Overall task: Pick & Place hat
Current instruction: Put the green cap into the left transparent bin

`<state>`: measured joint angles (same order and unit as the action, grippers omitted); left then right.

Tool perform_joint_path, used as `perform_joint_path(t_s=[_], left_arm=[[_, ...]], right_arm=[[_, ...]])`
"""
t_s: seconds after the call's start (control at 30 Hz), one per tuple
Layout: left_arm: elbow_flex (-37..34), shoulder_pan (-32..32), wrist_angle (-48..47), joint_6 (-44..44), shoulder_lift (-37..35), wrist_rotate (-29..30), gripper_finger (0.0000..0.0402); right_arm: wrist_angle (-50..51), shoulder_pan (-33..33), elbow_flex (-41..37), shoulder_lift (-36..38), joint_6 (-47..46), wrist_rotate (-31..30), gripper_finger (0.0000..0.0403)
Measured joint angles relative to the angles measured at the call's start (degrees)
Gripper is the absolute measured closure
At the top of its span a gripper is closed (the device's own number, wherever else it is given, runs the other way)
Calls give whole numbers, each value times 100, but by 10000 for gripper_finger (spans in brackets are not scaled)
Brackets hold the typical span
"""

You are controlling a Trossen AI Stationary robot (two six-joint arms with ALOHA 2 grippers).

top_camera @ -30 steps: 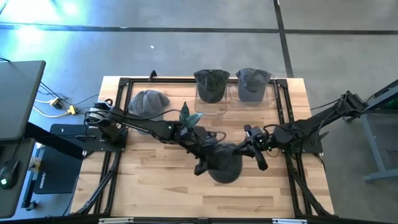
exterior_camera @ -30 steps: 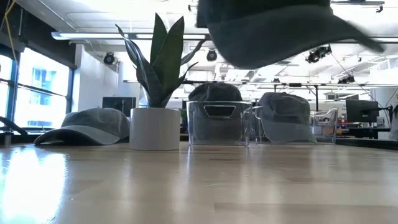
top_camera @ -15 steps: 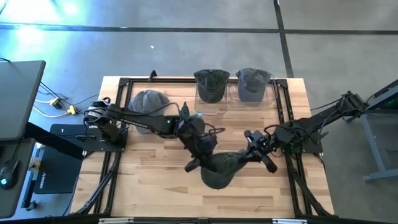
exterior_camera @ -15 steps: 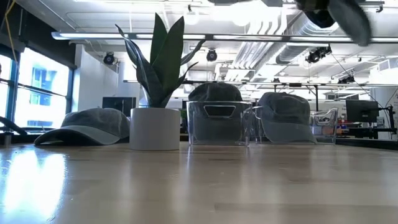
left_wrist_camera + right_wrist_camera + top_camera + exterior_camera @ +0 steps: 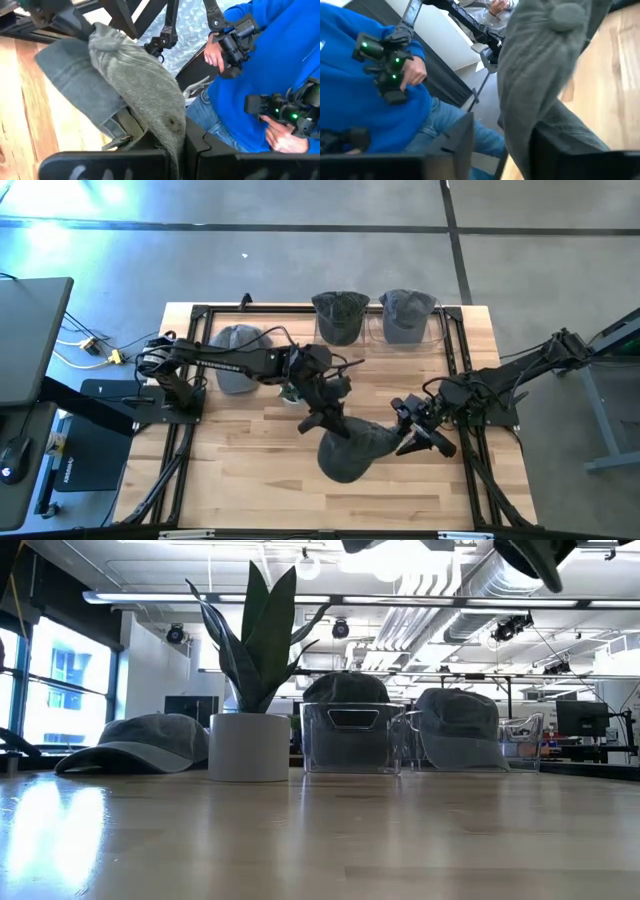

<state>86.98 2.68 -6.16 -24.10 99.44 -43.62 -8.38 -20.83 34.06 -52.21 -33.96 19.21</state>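
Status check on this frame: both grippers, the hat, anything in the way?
Left gripper shut on hat, held above table. Right gripper open beside hat. Plant and other hats stand clear behind.

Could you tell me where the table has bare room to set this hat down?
The near strip of table, in front of the held hat, is bare wood. So is the stretch between the left claw and the left frame rail. The far edge is crowded: a loose hat, a plant and two clear bins.

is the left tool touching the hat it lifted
Touching. In the left wrist view the hat runs down between the left tool fingers, which are shut on the fabric.
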Motion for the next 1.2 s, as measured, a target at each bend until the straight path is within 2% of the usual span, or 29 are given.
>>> perform_joint_path(t_s=[0.13, 0.23, 0.3, 0.4, 0.5, 0.6, 0.67, 0.73, 0.8, 0.97, 1.03, 1.1, 1.2], left_arm=[[0, -55, 28, -37, 0, -1, 400], [0, -48, 220, -42, 0, 1, 400], [0, -44, 415, -44, 0, 2, 400], [2, -40, 481, -120, 0, 0, 400], [2, -42, 475, -188, 0, 1, 400], [2, -42, 477, -190, 0, 4, 401], [2, -40, 516, -194, 0, 6, 401], [2, -6, 645, -312, 0, 22, 401], [2, 4, 863, -472, 0, 16, 401], [2, 43, 1123, -789, 0, -67, 401], [2, 36, 1123, -857, 0, -82, 401], [2, 34, 1162, -929, 0, -49, 397], [2, 34, 1386, -1146, 0, -50, 369]], right_arm=[[87, 23, 0, -9, 859, -114, 193], [290, 32, 0, -144, 1383, -607, 177], [169, 122, 0, -318, 1516, -581, 175], [-400, 270, 0, -537, 1241, 29, 180], [-926, 361, 0, -632, 519, 820, 191], [-1306, 356, 0, -596, -384, 1533, 205], [-1485, 291, 0, -543, -787, 1746, 218], [-1588, 209, 0, -483, -842, 1667, 239], [-1630, 103, 0, -457, -686, 1338, 270], [-1684, -91, 0, -459, -447, 786, 380], [-1788, -134, 0, -443, -479, 745, 391], [-1855, -147, 24, -430, -583, 663, 382], [-1788, -135, 189, -431, -428, 618, 391]])
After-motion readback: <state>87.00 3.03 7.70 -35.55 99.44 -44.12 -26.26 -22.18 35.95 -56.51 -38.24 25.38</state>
